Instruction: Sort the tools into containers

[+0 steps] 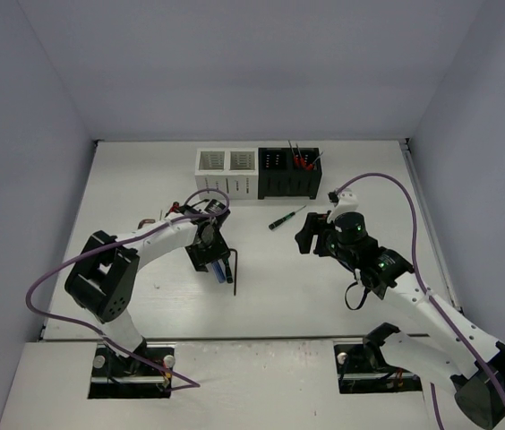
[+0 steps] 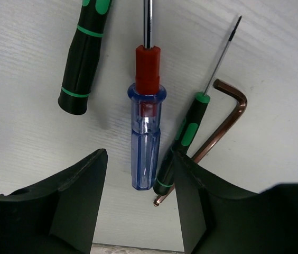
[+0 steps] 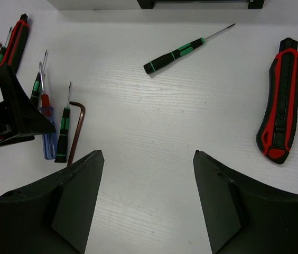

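Barely started — red-handled tools (image 1: 302,161) in the black container (image 1: 288,186) at the far edge of the surface (image 1: 136,179); left gripper (image 2: 138,159) spread astride the blue screwdriver (image 2: 145,153), right gripper (image 3: 148,159) wide, empty.

The blue screwdriver (image 2: 145,143) has glossy clear plastic; the hex key (image 2: 227,123) is dull metal.

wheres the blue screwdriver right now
Left wrist view: the blue screwdriver lies on the table between the left gripper's fingers, a thin green screwdriver beside it.

containers 2 (image 1: 226,186) (image 1: 279,186) | green screwdrivers 4 (image 3: 175,53) (image 3: 62,132) (image 3: 35,87) | blue screwdriver 1 (image 2: 145,143) | hex keys 2 (image 3: 76,135) | loose red-black tools 2 (image 3: 279,100) (image 3: 16,42)
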`<act>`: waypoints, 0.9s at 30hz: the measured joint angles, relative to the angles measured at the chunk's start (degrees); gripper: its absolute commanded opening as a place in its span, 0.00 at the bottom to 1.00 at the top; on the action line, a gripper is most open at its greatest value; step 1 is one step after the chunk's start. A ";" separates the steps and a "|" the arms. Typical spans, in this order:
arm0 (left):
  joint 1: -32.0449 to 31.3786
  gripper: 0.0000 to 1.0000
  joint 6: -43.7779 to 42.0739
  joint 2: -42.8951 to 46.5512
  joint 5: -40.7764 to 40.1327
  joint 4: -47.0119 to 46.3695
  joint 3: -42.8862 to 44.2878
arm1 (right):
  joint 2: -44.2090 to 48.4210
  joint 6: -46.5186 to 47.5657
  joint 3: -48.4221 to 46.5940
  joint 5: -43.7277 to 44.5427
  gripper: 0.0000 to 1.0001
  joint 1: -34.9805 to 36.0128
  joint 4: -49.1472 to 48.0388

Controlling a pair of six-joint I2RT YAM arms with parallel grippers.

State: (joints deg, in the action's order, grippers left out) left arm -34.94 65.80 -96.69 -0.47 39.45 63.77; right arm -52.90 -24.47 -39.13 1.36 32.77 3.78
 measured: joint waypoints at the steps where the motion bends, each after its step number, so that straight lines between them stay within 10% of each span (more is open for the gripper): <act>1: 0.00 0.48 -0.01 -0.01 0.00 -0.11 -0.37 | 0.00 0.00 0.00 -0.07 0.66 0.00 0.05; 13: 0.00 0.39 -0.68 -1.98 0.05 -2.55 -1.09 | 0.28 -1.34 0.28 -0.33 0.67 0.00 0.39; 23: 0.02 0.00 -1.06 -1.99 0.37 -4.34 -2.47 | 1.89 -2.26 1.46 -0.34 0.67 0.00 0.76; 27: -0.08 0.00 -2.50 -0.50 0.30 -4.73 -3.70 | 1.92 -2.34 1.44 -0.44 0.67 0.00 0.78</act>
State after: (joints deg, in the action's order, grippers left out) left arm -35.02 63.30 -97.19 -0.17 34.72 60.07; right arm -50.98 -26.80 -37.69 0.91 32.77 4.56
